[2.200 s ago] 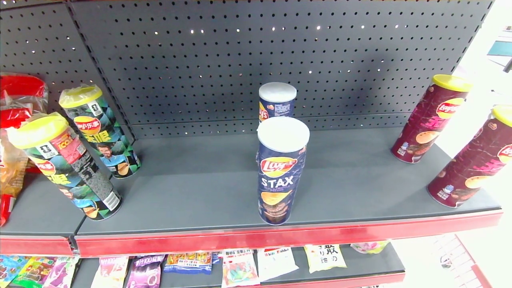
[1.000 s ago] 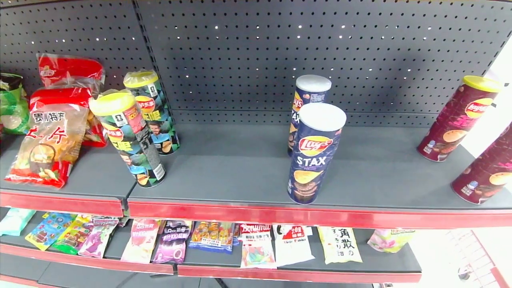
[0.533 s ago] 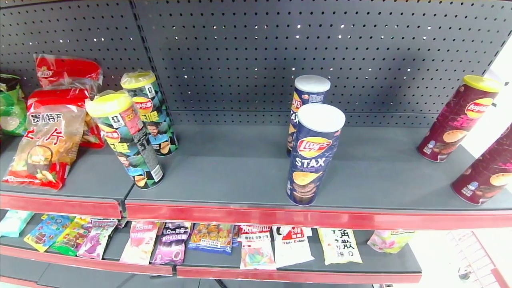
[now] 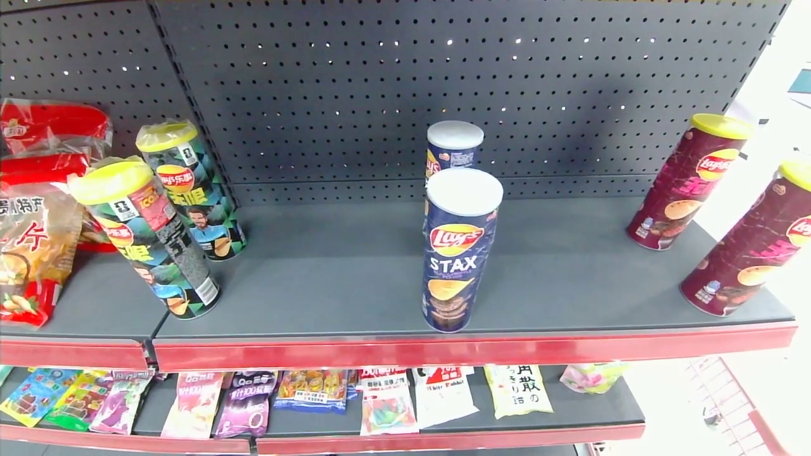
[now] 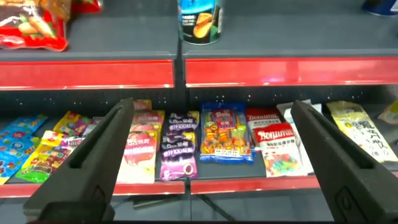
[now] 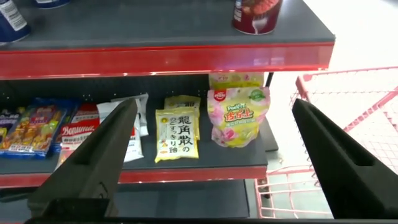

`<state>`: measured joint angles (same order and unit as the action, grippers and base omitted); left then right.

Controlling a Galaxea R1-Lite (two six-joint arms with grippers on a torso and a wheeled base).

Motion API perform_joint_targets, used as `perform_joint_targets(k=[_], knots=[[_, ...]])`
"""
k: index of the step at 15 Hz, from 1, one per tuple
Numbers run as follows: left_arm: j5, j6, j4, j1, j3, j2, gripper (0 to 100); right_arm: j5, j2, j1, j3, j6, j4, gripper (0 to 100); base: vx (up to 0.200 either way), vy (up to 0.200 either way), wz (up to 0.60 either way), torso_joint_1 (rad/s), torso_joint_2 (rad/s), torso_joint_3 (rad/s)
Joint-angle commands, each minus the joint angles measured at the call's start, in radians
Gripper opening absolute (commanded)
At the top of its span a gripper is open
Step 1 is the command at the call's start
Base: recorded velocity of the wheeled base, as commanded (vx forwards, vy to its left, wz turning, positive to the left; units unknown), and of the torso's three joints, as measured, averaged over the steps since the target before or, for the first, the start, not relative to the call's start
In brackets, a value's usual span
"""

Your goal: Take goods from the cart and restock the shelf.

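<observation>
The grey shelf (image 4: 355,285) with a red front edge carries upright chip cans. A blue can (image 4: 457,253) stands near the front with a second blue can (image 4: 452,147) behind it. Two teal cans with yellow lids (image 4: 144,240) stand to the left, and two maroon cans (image 4: 692,182) to the right. My left gripper (image 5: 211,107) is open and empty, facing the lower shelf's snack packets (image 5: 225,132). My right gripper (image 6: 214,106) is also open and empty, in front of a yellow packet (image 6: 178,137) and a pink-green packet (image 6: 240,116). The red wire cart (image 6: 351,134) stands to the right.
Red snack bags (image 4: 31,234) lie at the shelf's left end. A dark pegboard (image 4: 443,82) backs the shelf. Bare shelf floor lies between the teal and blue cans and between the blue and maroon cans. A corner of the cart (image 4: 751,408) shows low right.
The whole head picture has shifted, so the camera has turned back towards the right. The cans and bags on the shelf stand as before.
</observation>
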<state>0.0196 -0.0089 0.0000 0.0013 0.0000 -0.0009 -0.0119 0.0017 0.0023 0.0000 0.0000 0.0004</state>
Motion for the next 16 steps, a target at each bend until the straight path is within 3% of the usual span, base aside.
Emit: perform_joint_targets(k=[1,5,14,16], knots=[[0.0,0.0,0.0,0.0,0.0,0.001,100,0.0,0.001,0.001,0.0,0.0,0.0,100,0.0,0.0,0.0,0.0,0.0,0.0],[0.0,0.001,0.0,0.0,0.0,0.001,100,0.0,0.001,0.001,0.0,0.0,0.0,100,0.0,-0.2,0.0,0.0,0.0,0.001],[0.0,0.0,0.0,0.0,0.0,0.001,100,0.0,0.001,0.001,0.0,0.0,0.0,100,0.0,0.0,0.0,0.0,0.0,0.0],[0.0,0.0,0.0,0.0,0.0,0.001,100,0.0,0.001,0.001,0.0,0.002,0.0,100,-0.2,0.0,0.0,0.002,0.0,0.0]])
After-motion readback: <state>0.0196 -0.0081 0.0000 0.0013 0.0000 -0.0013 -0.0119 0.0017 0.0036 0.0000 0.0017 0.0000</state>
